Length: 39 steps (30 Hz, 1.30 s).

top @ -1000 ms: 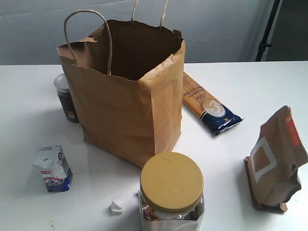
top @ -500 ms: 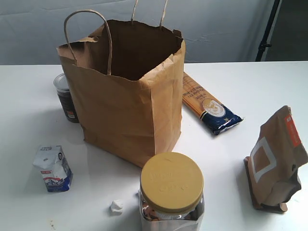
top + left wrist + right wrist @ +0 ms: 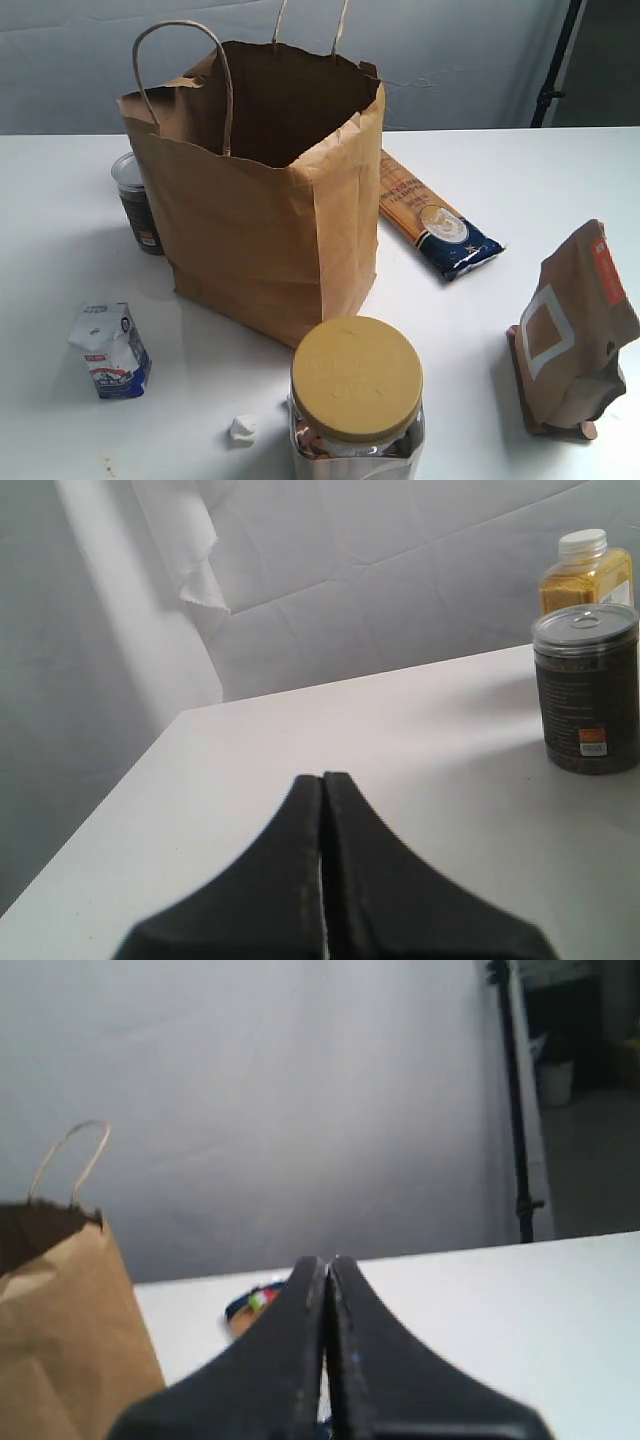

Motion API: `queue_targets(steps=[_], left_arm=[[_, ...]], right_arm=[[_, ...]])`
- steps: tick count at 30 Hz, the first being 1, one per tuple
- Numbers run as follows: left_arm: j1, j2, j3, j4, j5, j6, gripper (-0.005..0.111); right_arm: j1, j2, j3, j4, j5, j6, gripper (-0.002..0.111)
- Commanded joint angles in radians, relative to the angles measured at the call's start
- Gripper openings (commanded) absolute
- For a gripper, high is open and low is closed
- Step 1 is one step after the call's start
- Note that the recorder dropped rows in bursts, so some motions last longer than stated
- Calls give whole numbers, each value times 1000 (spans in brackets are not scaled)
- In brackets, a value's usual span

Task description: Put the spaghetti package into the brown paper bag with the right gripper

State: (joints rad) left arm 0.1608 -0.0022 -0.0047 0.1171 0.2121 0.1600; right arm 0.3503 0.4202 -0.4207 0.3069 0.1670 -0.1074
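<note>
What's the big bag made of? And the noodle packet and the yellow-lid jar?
Brown paper bag: matte kraft paper, creased, with twisted handles. Spaghetti package: probably thin plastic film; its blue end glints. Jar: clear walls, glass or plastic, can't tell; yellow lid looks like matte plastic.

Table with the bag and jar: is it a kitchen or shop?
Probably neither: it looks like a robot test studio. The bag and jar sit on a white table, with a plain cloth backdrop and a black stand behind.

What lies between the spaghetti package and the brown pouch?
Nothing: between the spaghetti package and the brown pouch, the exterior view shows only bare white table.
</note>
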Motion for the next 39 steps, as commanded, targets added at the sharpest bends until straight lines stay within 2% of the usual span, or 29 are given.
queue_targets(steps=[1, 5, 7, 8, 9, 10, 12, 17, 20, 23, 27, 32, 39], left_arm=[[-2, 2, 5, -4, -2, -4, 0], [-2, 2, 5, -4, -2, -4, 0], [-2, 2, 5, -4, -2, -4, 0], [-2, 2, 5, -4, -2, -4, 0], [-2, 2, 5, -4, -2, -4, 0], [-2, 2, 5, -4, -2, -4, 0], [-2, 2, 5, -4, -2, -4, 0], [-2, 2, 5, -4, -2, -4, 0], [-2, 2, 5, -4, -2, -4, 0], [-2, 2, 5, -4, -2, -4, 0], [-2, 2, 5, -4, -2, -4, 0], [-2, 2, 5, -4, -2, -4, 0], [-2, 2, 5, -4, -2, -4, 0]], right_arm=[[92, 363, -281, -9, 217, -147, 0], [118, 659, -521, -9, 371, -166, 0], [118, 848, -685, -9, 492, -169, 12], [118, 977, -793, -15, 560, -169, 24], [118, 1039, -842, -29, 591, -155, 33], [118, 1125, -913, -59, 623, -109, 48], [118, 1319, -1046, -114, 691, -65, 68], [118, 1606, -1263, -203, 849, -58, 78], [118, 1746, -1401, -223, 886, -84, 94], [120, 1827, -1502, -194, 943, -175, 96], [120, 1914, -1588, -138, 935, -190, 96], [154, 1960, -1595, -112, 868, -265, 96], [196, 1992, -1595, -246, 794, -263, 96]])
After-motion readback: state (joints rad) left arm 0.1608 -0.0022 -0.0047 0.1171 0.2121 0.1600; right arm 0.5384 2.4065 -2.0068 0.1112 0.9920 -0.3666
